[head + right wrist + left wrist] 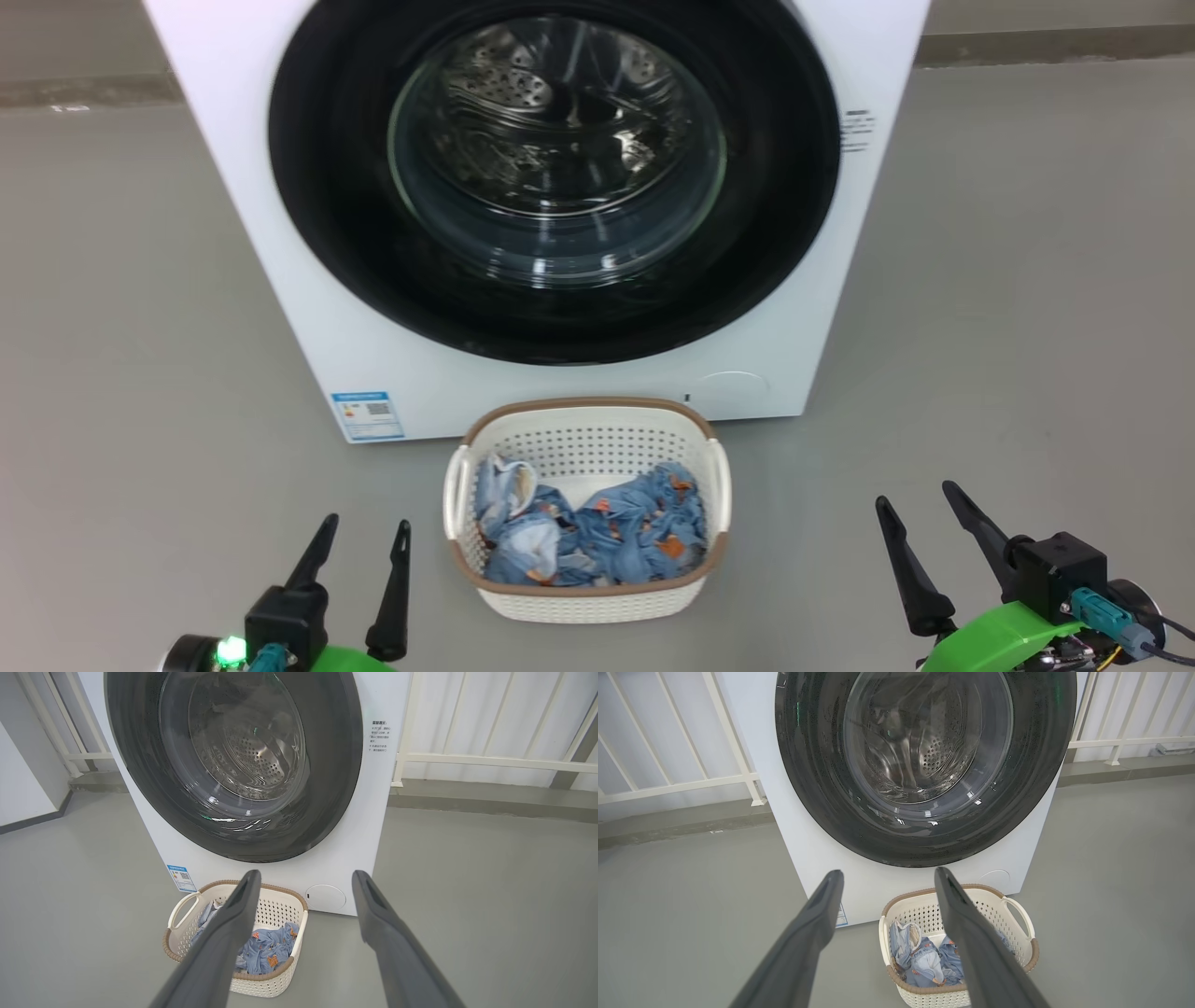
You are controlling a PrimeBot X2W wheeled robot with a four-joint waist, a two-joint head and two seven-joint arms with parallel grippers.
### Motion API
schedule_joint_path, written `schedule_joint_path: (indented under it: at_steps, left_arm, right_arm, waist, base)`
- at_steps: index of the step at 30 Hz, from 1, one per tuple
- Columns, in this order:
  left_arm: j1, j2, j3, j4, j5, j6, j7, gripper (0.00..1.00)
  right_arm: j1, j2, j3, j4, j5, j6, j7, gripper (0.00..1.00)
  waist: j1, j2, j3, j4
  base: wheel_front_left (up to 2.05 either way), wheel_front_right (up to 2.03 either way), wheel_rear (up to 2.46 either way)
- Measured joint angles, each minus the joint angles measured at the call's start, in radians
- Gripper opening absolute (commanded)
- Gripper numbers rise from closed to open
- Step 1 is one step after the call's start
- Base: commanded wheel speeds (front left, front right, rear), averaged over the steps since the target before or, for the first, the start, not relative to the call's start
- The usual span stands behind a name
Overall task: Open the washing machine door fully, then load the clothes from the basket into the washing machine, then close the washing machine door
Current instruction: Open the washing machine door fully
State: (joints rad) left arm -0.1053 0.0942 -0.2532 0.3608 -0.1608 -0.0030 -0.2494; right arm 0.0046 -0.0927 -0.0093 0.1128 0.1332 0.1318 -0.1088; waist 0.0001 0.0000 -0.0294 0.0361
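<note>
The white washing machine (308, 308) stands in front of me with its round black-rimmed door (560, 177) slightly ajar; the steel drum shows through the glass. On the floor before it sits the cream basket (583, 509) holding crumpled light blue clothes (597, 537). My left gripper (367, 530) is open at the lower left, left of the basket. At the lower right my right gripper (920, 495) is open, with nothing between its fingers. In the wrist views the door (924, 765) (233, 760) and the basket (1017, 919) (275, 905) lie ahead of the spread fingers.
Grey floor (1027, 327) stretches on both sides of the machine. A white railing (668, 784) (495, 760) and a low kerb run behind it. A blue label sticker (368, 415) sits at the machine's lower left corner.
</note>
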Motion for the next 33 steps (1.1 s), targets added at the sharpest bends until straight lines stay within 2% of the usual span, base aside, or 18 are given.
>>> schedule_joint_path:
  at_steps: [19, 25, 33]
  left_arm:
    - [-0.01, 0.0, -0.007, -0.026, -0.01, 0.008, 0.0, 1.0]
    - [-0.01, 0.0, -0.008, -0.027, -0.01, 0.008, 0.0, 1.0]
    - [-0.01, 0.002, -0.008, -0.026, -0.01, 0.009, 0.0, 1.0]
  right_arm:
    - [0.0, -0.003, -0.006, 0.0, 0.0, 0.0, -0.008, 1.0]
    - [0.0, -0.003, -0.006, 0.0, 0.0, 0.0, -0.008, 1.0]
    - [0.0, -0.002, -0.006, 0.0, 0.0, 0.0, -0.018, 1.0]
  waist:
    - [0.0, 0.0, 0.015, -0.005]
    - [0.0, 0.0, 0.015, -0.005]
    - [0.0, 0.0, 0.015, -0.005]
  base:
    - [1.16, 1.16, -2.32]
    - [0.54, 0.54, -1.07]
    - [0.04, 0.04, -0.09]
